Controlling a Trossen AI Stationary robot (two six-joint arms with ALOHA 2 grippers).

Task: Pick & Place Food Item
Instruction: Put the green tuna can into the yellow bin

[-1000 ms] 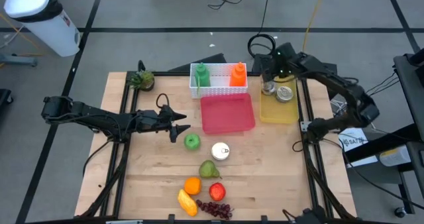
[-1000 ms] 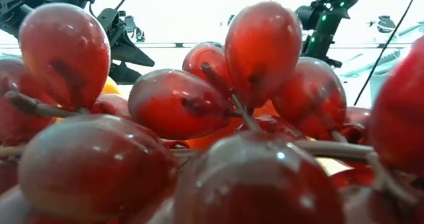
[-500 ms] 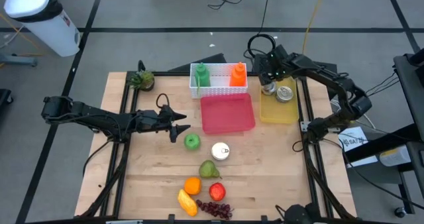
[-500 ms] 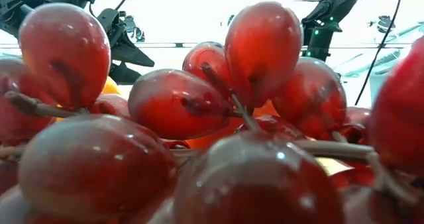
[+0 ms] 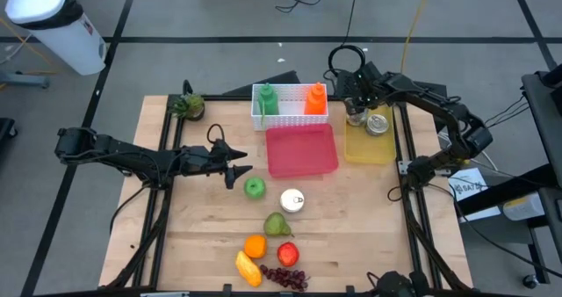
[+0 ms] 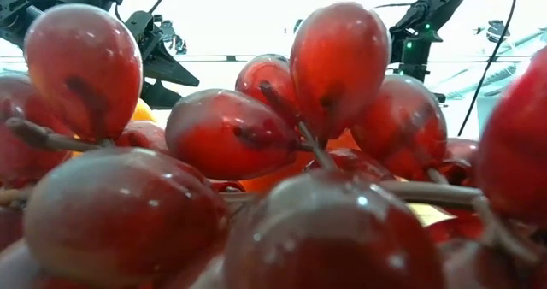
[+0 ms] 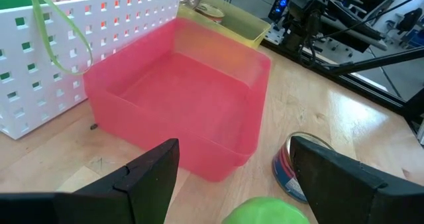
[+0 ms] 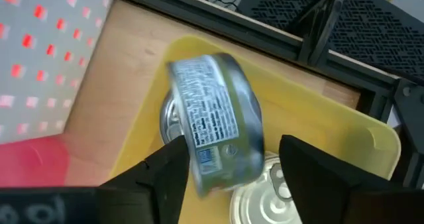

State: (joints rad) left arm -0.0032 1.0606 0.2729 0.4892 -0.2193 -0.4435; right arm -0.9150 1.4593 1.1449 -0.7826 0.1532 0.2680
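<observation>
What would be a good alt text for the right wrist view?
A tin can with a paper label is tilted on its edge between the right gripper's two open dark fingers, above a yellow tray. Another can lies flat in the tray below it.

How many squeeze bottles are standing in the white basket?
2: a green bottle at the left end of the white basket, an orange bottle at its right end. None seems hidden.
</observation>
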